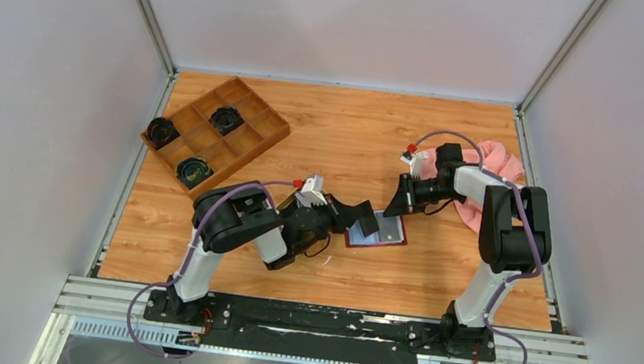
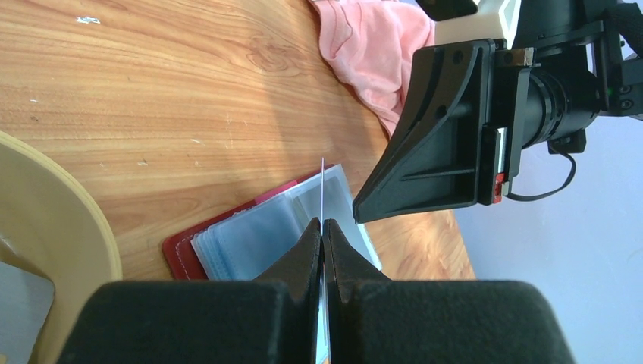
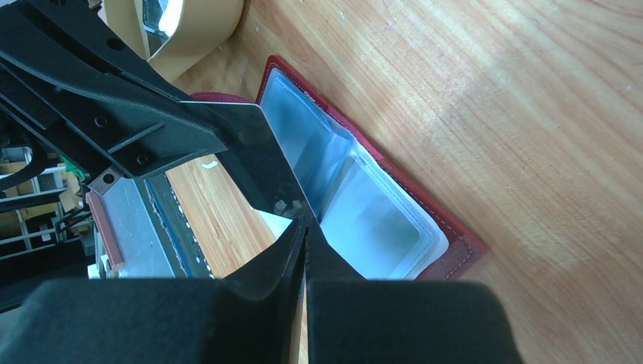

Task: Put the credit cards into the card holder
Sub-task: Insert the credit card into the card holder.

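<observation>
The right gripper (image 3: 305,227), jaws pressed together, has its tips at the clear sleeves of the open red card holder (image 3: 379,220) just ahead. The left gripper (image 3: 277,189) reaches in ahead-left, with a tan tray (image 3: 205,30) beyond it.

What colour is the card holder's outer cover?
Dark red card holder, best in the right wrist view.

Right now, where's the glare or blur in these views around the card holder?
Top external: even light, sharp throughout. Left wrist: the left hand is a blurred black mass, while the tabletop and card holder are sharp. Right wrist: glare whitens the tabletop at top right, with sheen on the clear sleeves.
</observation>
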